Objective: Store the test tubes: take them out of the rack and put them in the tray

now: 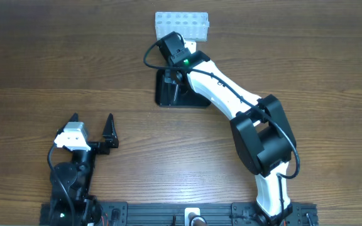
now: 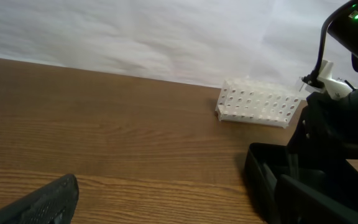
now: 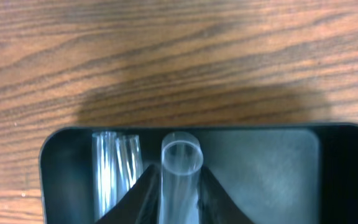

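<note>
Top view first: the dark brown wood-grain table (image 1: 43, 63) filled the shot. The white test tube rack (image 1: 181, 26) sat at twelve o'clock. The black tray (image 1: 163, 97) lay just beside it, at six o'clock from the rack. The right arm (image 1: 231, 100) stretched in from five o'clock, with the right gripper (image 1: 173, 80) pointed down over the tray. Well apart, at eight o'clock from the tray, the left gripper (image 1: 93, 123) hung over bare wood with its two black fingers spread wide and nothing between them.

Over to the left wrist view: the same grained tabletop ran back to a creased white backdrop (image 2: 135, 31) closing off the room. The rack stood on the wood close to that backdrop. The tray sat nearer the camera, with the right arm standing over it.

And the right wrist view: plain wood lay beyond the tray's rounded rim. The fingers were clamped on a clear test tube (image 3: 180, 158), its open mouth toward the tray's far wall, held above the tray floor. Two more test tubes (image 3: 104, 171) lay side by side in the tray, just beside the held one, along the tray's side wall.
</note>
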Controlling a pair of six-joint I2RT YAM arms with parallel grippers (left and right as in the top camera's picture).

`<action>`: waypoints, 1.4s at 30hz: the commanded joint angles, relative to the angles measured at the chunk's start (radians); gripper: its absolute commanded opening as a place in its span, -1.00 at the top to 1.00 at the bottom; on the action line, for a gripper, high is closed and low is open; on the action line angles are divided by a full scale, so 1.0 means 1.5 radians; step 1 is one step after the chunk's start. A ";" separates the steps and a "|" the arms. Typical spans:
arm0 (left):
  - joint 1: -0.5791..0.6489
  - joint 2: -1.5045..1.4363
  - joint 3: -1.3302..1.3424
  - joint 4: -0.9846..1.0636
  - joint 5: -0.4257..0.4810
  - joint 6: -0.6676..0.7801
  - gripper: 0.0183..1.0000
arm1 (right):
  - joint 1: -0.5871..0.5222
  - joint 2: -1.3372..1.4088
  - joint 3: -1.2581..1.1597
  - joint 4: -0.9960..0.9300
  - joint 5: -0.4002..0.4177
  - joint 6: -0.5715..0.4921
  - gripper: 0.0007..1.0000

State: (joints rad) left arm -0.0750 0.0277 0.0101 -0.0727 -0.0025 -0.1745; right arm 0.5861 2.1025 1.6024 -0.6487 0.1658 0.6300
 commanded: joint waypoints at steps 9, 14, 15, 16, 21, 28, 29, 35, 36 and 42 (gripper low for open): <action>0.005 -0.004 -0.003 -0.002 0.009 0.012 -1.00 | -0.005 -0.100 0.000 0.010 0.034 -0.066 -0.18; 0.005 -0.004 -0.003 -0.002 0.009 0.012 -1.00 | -0.055 -0.145 0.000 0.099 0.063 -0.165 -0.67; 0.005 -0.004 -0.003 -0.002 0.009 0.012 -1.00 | -0.066 -0.145 -0.001 0.131 0.062 -0.188 -0.79; 0.005 -0.004 -0.003 -0.002 0.009 0.012 -1.00 | -0.076 -0.138 -0.001 0.162 0.063 -0.205 -0.88; 0.005 -0.004 -0.003 -0.002 0.009 0.012 -1.00 | -0.113 -0.083 -0.001 0.296 0.063 -0.279 -0.98; 0.005 -0.004 -0.003 -0.002 0.009 0.012 -1.00 | -0.136 -0.002 0.000 0.384 0.060 -0.300 -0.98; 0.005 -0.004 -0.003 -0.002 0.009 0.012 -1.00 | -0.138 0.006 0.000 0.392 0.060 -0.301 -0.98; 0.005 -0.004 -0.003 -0.002 0.009 0.012 -1.00 | -0.155 0.034 0.000 0.431 0.060 -0.302 -0.93; 0.005 -0.004 -0.003 -0.002 0.009 0.012 -1.00 | -0.158 0.035 0.000 0.433 0.060 -0.304 -0.90; 0.005 -0.004 -0.003 -0.002 0.009 0.012 -1.00 | -0.169 0.047 0.000 0.437 0.061 -0.310 -0.71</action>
State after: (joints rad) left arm -0.0750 0.0277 0.0101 -0.0731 -0.0025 -0.1745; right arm 0.3424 2.1468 1.6020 -0.0013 0.2493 0.1791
